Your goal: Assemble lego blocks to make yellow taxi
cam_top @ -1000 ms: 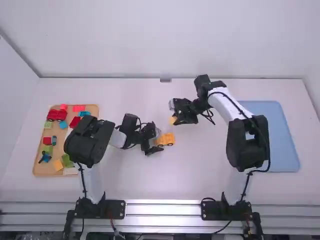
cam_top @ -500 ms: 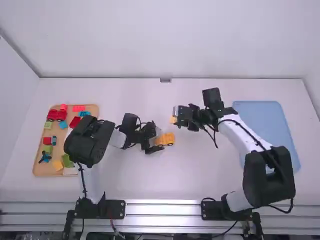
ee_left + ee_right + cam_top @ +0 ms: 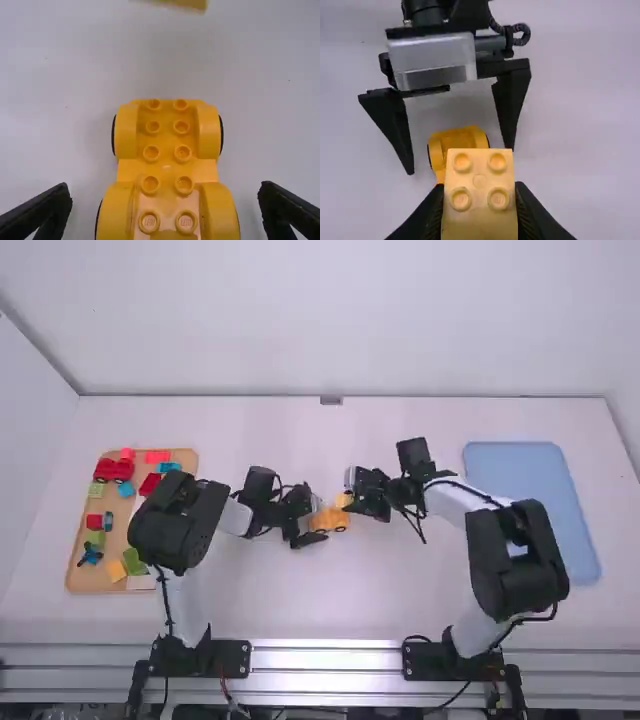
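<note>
From my place, I see at the left a tan tray with a red toy vehicle and loose coloured blocks on it. Then comes my left pincer, low at the white surface; it is wide, and its two fingers stand apart on both sides of the yellow car base, without touching it. This base has black wheels, and its studs look upward. Next to it, my right pincer is narrow, closed on a yellow block with four studs, near the base's far end. At the right, a blue tray lies partly behind my right arm.
</note>
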Controlling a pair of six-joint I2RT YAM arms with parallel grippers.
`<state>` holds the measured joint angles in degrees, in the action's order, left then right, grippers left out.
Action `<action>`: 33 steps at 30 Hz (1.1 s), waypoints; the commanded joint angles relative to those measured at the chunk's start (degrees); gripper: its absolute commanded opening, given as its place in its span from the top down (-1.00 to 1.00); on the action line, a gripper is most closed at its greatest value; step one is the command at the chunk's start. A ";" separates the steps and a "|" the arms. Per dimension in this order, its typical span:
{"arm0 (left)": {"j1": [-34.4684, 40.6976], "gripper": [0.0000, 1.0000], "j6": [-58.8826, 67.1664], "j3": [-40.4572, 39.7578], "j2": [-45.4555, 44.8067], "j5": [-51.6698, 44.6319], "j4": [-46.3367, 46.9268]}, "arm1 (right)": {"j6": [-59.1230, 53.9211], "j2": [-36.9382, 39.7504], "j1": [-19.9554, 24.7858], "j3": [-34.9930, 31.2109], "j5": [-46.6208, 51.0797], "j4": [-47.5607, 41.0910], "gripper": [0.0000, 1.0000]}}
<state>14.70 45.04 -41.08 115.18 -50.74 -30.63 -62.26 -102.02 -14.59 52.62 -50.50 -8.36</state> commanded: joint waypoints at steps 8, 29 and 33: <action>0.44 -0.98 1.92 0.11 0.35 -0.81 0.11 | -1.01 -1.92 -0.22 -0.04 -2.71 -1.46 0.74; 1.05 -0.58 1.92 0.11 0.37 -0.81 -1.07 | -8.24 -10.08 -0.79 5.55 -4.50 -7.45 0.68; 1.05 -0.62 1.95 0.11 0.81 -0.83 -1.03 | -8.26 -10.08 -0.70 5.53 -3.52 -7.13 0.68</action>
<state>15.29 46.39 -41.08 115.18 -50.72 -31.79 -69.60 -112.20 -15.05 57.25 -54.00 -15.20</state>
